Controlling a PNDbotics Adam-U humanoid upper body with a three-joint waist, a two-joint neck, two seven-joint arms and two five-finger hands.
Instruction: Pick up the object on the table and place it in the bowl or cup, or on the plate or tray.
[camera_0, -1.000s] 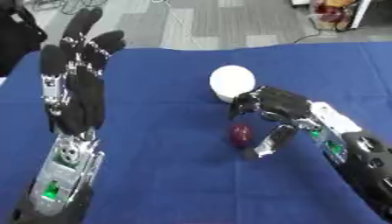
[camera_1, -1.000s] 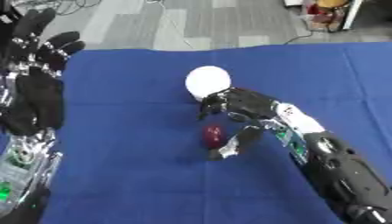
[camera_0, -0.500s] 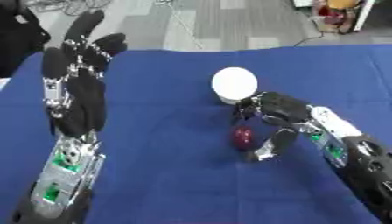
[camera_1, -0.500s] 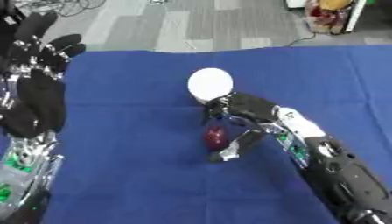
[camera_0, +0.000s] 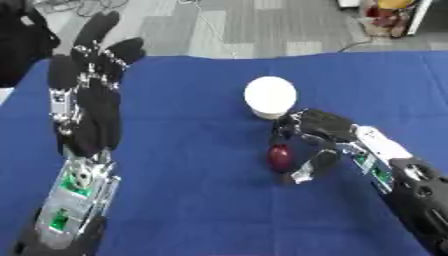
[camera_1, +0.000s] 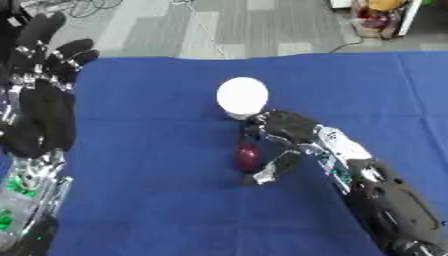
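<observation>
At ten o'clock, the idle left robot hand (camera_0: 87, 107) stands open, fingers up; mid-worktop (camera_0: 192, 200), the right robot hand (camera_0: 317, 134) cups, not yet gripping, a dark red oval object (camera_0: 280, 156) whose long axis runs twelve-to-six. Close thumb and fingers evenly before lifting toward the white cup (camera_0: 269, 96) at twelve.
</observation>
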